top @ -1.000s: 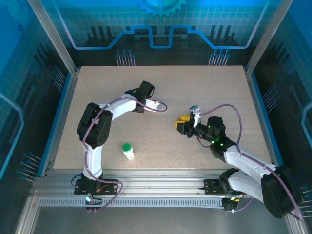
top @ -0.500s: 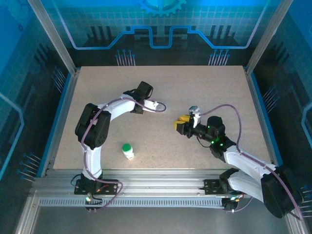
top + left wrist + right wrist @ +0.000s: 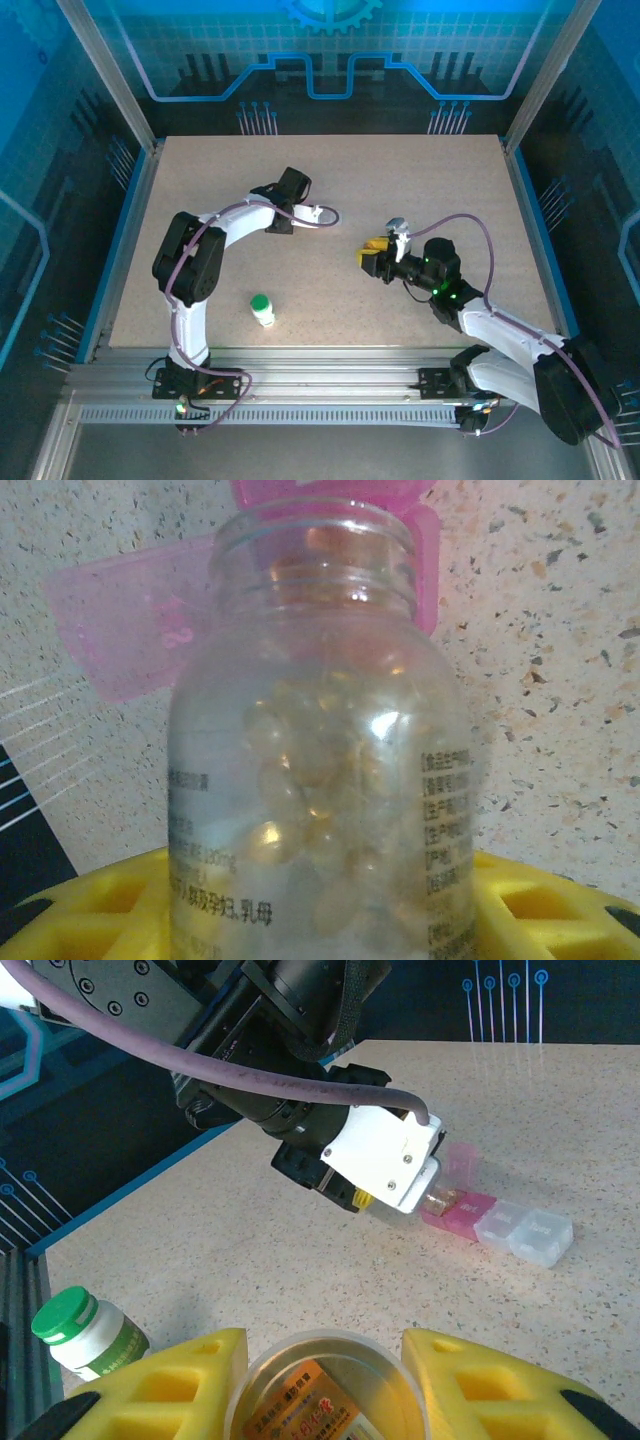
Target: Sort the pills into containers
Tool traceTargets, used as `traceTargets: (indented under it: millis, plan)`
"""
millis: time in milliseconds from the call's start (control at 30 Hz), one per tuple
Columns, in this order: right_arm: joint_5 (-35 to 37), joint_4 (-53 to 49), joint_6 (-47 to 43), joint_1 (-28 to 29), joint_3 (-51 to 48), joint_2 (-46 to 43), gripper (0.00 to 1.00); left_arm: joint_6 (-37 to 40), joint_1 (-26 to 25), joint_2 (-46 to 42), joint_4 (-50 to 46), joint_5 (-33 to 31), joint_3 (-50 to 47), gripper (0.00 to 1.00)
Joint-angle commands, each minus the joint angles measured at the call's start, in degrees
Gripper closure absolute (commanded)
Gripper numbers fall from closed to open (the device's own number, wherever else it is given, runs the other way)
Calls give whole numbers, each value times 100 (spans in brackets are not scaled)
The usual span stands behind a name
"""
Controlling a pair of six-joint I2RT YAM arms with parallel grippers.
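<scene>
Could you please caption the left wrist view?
Uncapped clear bottle of pale capsules, between yellow fingers, mouth toward a pink pill organizer.

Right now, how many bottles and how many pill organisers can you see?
Bottles: 2 (white plastic bottle with green cap, clear open bottle of pale pills)
Pill organisers: 1 (pink-and-clear plastic compartment strip)
Total: 3

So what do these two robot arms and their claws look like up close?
The left arm and right arm are white tubes linked by chunky black joints, with a mauve cable looping alongside each. The left gripper and right gripper have thick yellow fingers moulded with hollow cells. Small green lights glow on the right arm.
</scene>
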Motion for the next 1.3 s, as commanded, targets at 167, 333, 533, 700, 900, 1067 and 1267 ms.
traceTargets:
  millis: [167,333,533,700,900,1067,1267]
  plan:
    - [-40,141,-42,112,145,107,100,-223,74,-241,88,229,-221,100]
    - [-55,150,-38,125,158,164,100,-350,82,-342,181,310,-293,100]
    - [-68,167,-52,130,173,252,100,-412,103,-415,246,327,-383,100]
    - [-73,161,-68,145,182,274,100,-514,141,-443,358,350,-508,100]
    - [-81,150,-74,158,197,309,100,-714,171,-413,461,332,-555,100]
    - [-91,151,-74,163,206,335,100,-835,172,-468,568,349,-614,100]
    - [-103,151,-79,171,217,354,100,-998,191,-496,721,382,-745,100]
